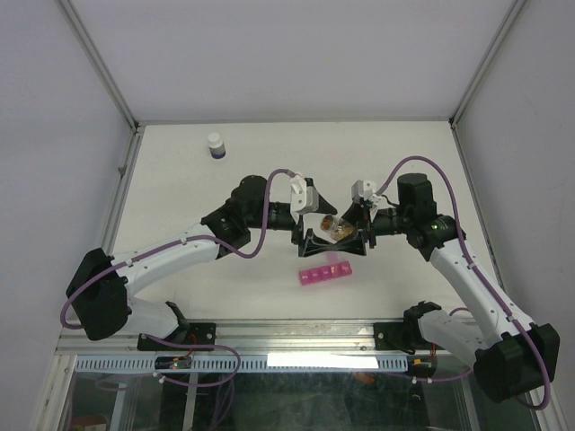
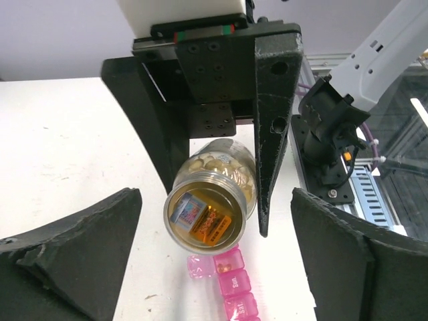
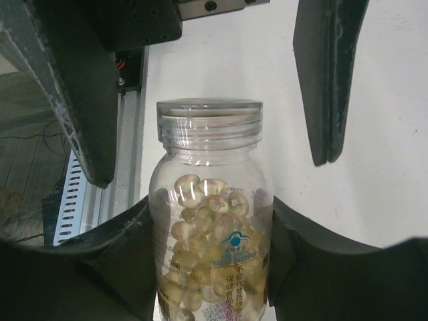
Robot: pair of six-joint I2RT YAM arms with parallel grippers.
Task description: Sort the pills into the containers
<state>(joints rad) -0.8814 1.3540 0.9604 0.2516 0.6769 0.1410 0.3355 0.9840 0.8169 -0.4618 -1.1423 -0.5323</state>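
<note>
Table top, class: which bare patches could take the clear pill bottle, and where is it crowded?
Free: the white table left of the arms, below the small white-capped bottle; also the far right corner. Crowded: the middle, where both grippers meet at the clear pill bottle above the pink pill-box strip.

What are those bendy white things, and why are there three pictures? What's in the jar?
Those are two robot arms with pinching grippers. One picture looks down from above; the other two come from little cameras on each wrist. The right gripper holds a clear bottle full of yellowish pills, tipped on its side above the white table. The left gripper is open wide around the bottle's mouth without touching it. Under them lies a pink pill box, where pills get sorted. A small white-capped bottle stands far back.
</note>
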